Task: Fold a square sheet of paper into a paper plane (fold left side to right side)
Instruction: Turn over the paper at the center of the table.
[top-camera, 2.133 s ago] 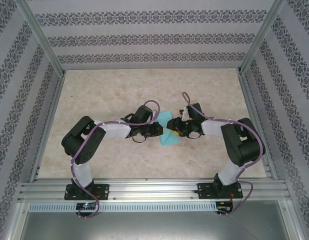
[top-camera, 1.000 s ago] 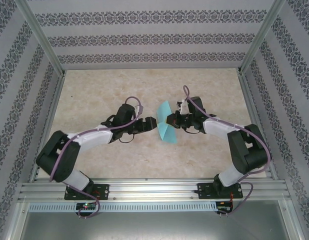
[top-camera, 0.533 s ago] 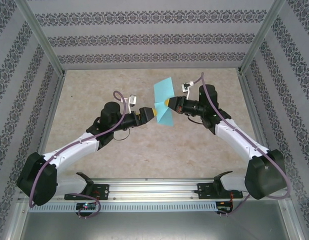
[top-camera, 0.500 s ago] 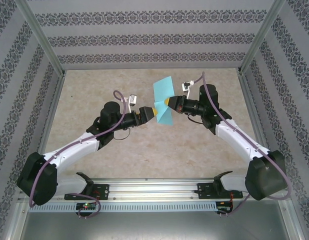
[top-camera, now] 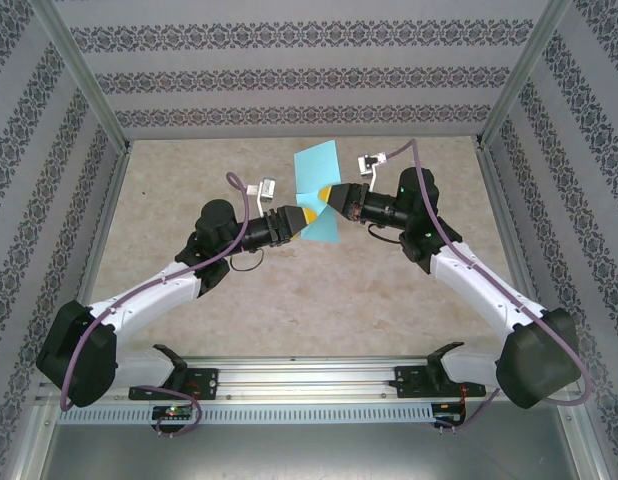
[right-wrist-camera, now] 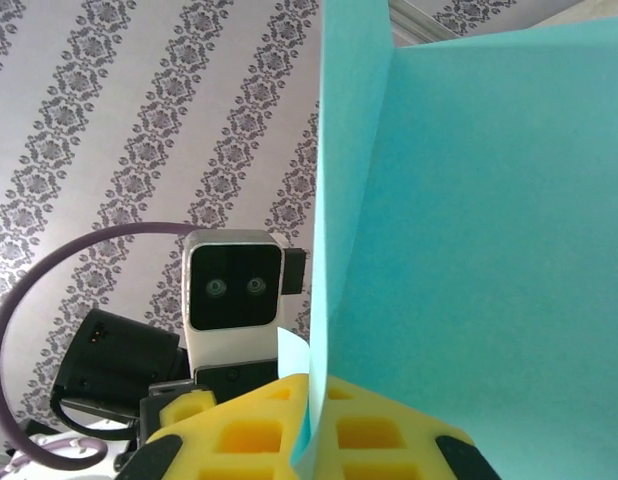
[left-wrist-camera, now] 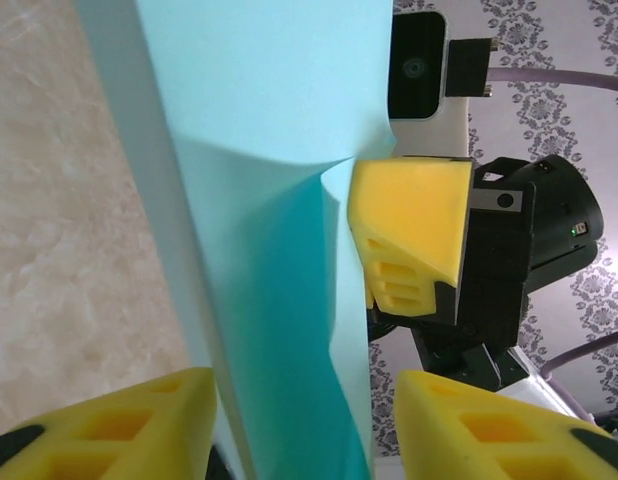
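Just now you lifted the sheet of paper (top-camera: pixel 317 166) clear of the counter (top-camera: pixel 189 180) toward the far middle, right end effector (top-camera: pixel 333 197) clamped on it, while the left end effector (top-camera: pixel 305 214) narrowed around its left side yet stood apart, so the regrasp looked unfinished.
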### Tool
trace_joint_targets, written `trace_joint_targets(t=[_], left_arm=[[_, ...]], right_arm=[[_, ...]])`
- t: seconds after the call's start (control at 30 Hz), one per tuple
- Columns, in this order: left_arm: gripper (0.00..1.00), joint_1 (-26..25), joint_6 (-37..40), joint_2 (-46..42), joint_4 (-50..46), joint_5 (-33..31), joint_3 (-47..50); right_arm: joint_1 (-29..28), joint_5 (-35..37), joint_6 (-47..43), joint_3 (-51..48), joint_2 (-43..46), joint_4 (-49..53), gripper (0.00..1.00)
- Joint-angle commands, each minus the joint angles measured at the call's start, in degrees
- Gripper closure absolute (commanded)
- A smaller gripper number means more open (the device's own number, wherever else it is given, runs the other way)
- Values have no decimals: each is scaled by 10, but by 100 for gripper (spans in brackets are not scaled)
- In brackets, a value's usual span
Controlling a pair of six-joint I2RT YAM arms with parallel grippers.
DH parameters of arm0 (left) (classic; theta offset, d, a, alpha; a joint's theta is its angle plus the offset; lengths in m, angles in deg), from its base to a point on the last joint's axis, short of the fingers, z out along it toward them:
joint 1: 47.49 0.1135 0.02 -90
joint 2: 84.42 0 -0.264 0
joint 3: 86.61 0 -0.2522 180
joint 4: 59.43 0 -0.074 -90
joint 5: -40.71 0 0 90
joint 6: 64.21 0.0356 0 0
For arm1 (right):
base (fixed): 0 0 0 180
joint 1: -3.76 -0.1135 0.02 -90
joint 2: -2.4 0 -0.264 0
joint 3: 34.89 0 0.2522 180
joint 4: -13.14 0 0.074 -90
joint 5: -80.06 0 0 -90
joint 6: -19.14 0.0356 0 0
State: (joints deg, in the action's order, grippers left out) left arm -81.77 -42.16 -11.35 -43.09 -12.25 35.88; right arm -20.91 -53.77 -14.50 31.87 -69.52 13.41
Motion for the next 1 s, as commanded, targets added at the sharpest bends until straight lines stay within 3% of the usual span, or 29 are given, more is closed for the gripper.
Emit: trace_joint_targets(t=[0.0, 0.33, 0.73, 0.97], left_arm=[[58, -4, 0, -3, 32, 10, -12], [69, -4, 16, 5, 12, 16, -20], [87, -6, 44, 11, -34, 13, -26], [90, -10, 128, 5, -163, -18, -43]], right_arm=[[-4, -3, 24, 11, 9, -36, 92], [-3, 15, -6, 23, 3, 25, 90], [11, 27, -44, 27, 8, 88, 75], [40, 60, -110, 27, 32, 198, 62]])
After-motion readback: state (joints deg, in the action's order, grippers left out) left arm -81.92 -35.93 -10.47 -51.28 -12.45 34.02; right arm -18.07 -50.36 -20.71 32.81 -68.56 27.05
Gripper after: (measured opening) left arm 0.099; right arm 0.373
